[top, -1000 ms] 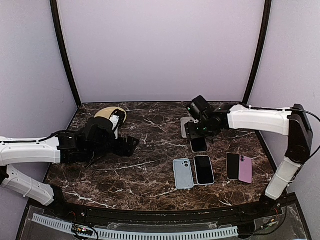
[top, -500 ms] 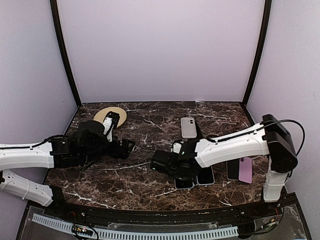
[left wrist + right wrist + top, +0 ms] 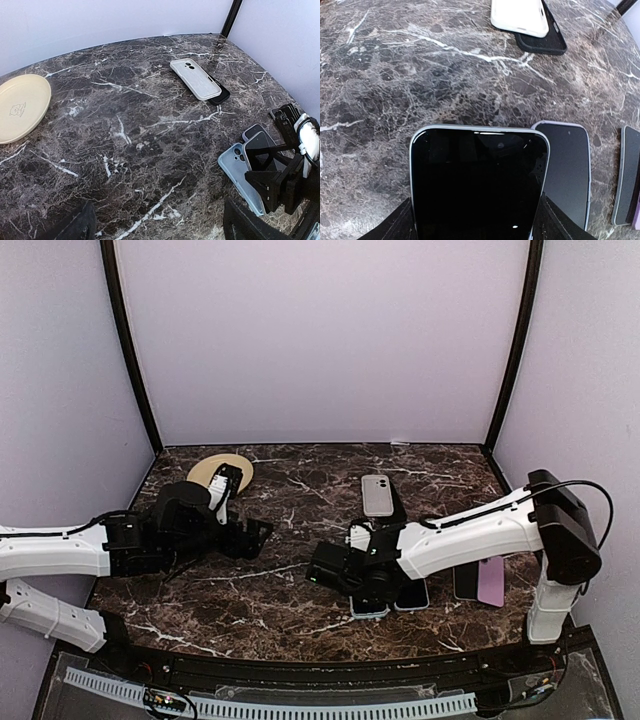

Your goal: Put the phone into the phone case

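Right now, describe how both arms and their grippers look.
Both the left arm and right arm have smooth white tubular shells linked by chunky black joints. A thin black cable loops over the right arm's shoulder; another runs along the left arm. The left gripper and right gripper are all black, each with two blocky fingers.

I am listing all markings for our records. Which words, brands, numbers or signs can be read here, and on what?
No text is readable.
plate: small faint print, too blurred to read.
white case: no brand or label shows.
phone: dark screen, nothing written.
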Robot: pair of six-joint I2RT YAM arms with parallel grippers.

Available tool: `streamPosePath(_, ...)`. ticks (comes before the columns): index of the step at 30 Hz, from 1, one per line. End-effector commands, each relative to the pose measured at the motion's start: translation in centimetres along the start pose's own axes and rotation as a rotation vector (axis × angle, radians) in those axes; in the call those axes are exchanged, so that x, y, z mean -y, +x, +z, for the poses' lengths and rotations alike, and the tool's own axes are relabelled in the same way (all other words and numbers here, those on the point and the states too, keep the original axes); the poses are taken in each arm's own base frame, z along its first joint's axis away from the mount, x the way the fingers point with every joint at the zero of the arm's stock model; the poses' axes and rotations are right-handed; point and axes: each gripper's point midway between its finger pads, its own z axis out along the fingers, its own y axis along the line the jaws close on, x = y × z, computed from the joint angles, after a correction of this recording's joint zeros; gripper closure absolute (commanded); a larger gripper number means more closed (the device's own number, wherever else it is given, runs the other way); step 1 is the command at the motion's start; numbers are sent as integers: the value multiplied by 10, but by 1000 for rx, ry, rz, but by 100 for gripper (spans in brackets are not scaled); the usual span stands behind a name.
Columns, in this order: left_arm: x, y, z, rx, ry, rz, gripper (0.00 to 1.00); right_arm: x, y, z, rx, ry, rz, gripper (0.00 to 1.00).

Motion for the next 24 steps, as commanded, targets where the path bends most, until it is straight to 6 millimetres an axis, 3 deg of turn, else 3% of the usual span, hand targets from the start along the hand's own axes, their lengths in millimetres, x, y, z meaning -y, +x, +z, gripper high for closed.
streamPosePath(1,-2,1,1,7,-3,2,10,-8,-19,1,78,-31,-32,100)
streamPosePath(7,-3,4,3,-2,-9,4,10,-10,-17,5,79,-38,-58,100)
streamPosePath(14,-4,5,3,-4,-14,8,10,-1,9,22,25,14,-97,100)
streamPosePath(24,-5,7,3,-7,-17,3,10,1,29,35,-14,25,-68,100)
